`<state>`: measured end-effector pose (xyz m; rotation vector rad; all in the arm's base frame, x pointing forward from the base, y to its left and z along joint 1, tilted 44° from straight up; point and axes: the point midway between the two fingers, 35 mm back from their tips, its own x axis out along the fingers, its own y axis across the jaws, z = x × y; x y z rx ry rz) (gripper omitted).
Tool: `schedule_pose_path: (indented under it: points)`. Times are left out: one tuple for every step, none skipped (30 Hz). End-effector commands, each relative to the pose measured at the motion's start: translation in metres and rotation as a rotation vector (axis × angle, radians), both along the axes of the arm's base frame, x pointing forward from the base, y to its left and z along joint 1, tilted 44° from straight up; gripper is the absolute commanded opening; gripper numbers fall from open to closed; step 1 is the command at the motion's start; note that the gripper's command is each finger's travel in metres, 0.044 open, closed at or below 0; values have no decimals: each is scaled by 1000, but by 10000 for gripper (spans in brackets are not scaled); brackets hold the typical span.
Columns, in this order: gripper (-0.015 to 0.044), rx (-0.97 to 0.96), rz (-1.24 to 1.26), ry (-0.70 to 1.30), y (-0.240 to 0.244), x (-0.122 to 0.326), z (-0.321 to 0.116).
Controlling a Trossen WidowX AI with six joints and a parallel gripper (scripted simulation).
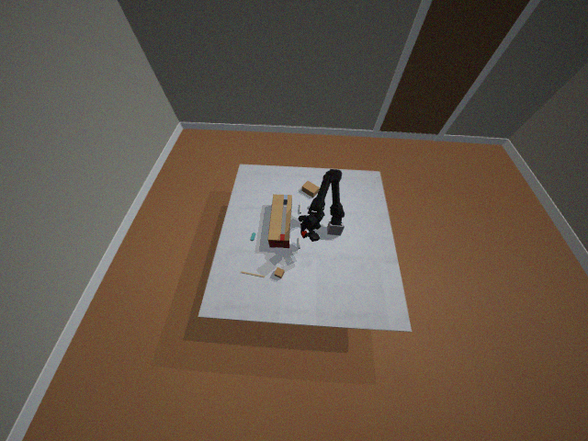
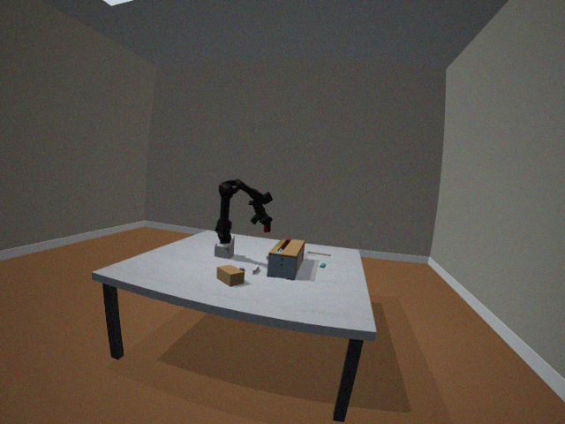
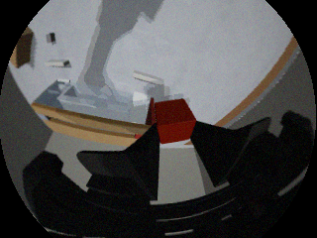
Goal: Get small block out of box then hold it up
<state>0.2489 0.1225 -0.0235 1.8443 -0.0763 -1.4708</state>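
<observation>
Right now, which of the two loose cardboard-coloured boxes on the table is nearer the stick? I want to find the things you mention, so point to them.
The smaller one (image 1: pixel 278 273), right beside the thin stick (image 1: pixel 253 274); the larger (image 1: pixel 310 188) (image 2: pixel 230 275) sits beyond the box's opposite end.

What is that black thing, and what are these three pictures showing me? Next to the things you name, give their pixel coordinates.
The black thing is a robot arm (image 1: pixel 333 176) (image 2: pixel 226 189), standing on a table (image 1: pixel 351 294) (image 2: pixel 182 284). It bends a bit like your arm, and its jaws pinch things.

The first picture looks down from high up. The second looks across the table from the side. The third comes from the robot's wrist, so the jaws look huge.

The jaws are holding a small red block (image 1: pixel 304 233) (image 2: pixel 267 229) (image 3: pixel 174 118) up in the air. On the table are a long box (image 1: pixel 277 216) (image 2: pixel 282 267) (image 3: pixel 89 116), a thin stick (image 1: pixel 253 274) (image 2: pixel 319 253) and a little teal piece (image 1: pixel 253 236) (image 2: pixel 322 265).
</observation>
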Motion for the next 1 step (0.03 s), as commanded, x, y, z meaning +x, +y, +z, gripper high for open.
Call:
schedule_pose_path:
  points:
    - [0, 3, 1, 3, 1, 0, 0]
